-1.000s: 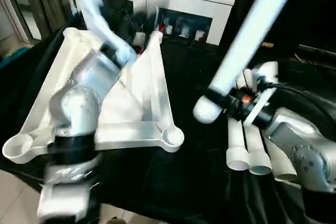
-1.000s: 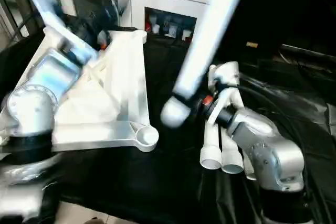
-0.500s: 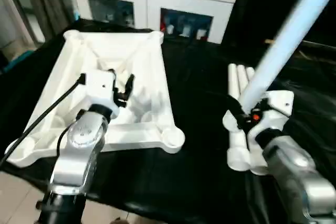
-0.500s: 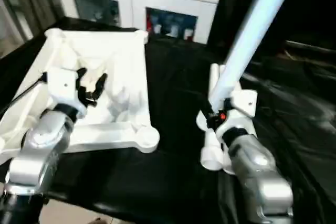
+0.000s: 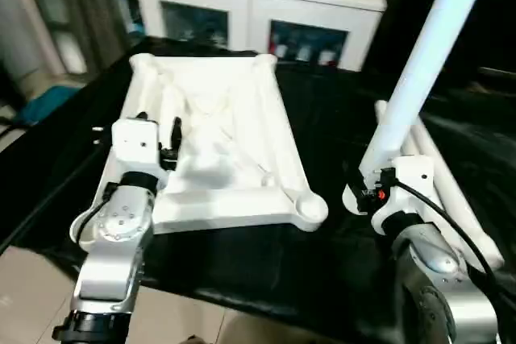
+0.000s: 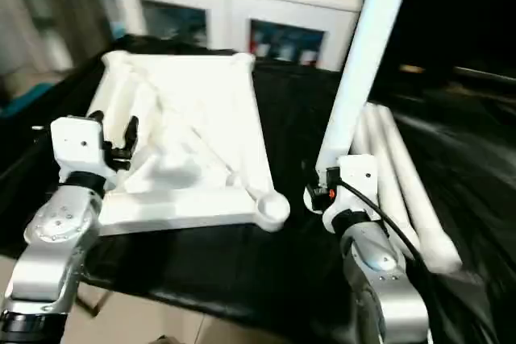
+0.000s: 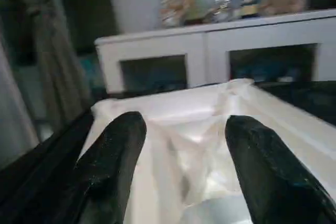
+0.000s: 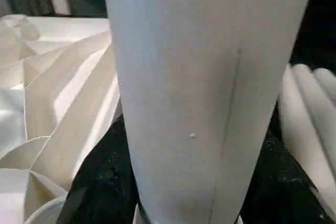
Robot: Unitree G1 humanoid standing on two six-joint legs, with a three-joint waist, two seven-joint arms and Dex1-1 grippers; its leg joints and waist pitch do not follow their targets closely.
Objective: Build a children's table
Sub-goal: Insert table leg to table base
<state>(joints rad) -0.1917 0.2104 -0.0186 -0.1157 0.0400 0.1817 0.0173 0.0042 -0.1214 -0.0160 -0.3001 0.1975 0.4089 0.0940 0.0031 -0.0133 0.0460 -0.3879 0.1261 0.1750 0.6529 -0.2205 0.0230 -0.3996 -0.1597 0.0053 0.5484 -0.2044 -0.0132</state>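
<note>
The right pincer [image 5: 369,192] grips an upright leg [image 5: 419,62], its top cut off. The left pincer [image 5: 157,138] hangs open over the upturned top [image 5: 234,142] on the black surface [image 5: 339,247]. Spare legs [image 6: 403,183] lie beside, ends blurred.

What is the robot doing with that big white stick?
It is building a little table. The right gripper holds one white leg pointing up, just beside the tabletop, which lies upside down on the black cloth. The nearest corner socket has no leg in it yet. The left gripper is open and empty over the tabletop. More legs lie on the cloth to the right.
</note>
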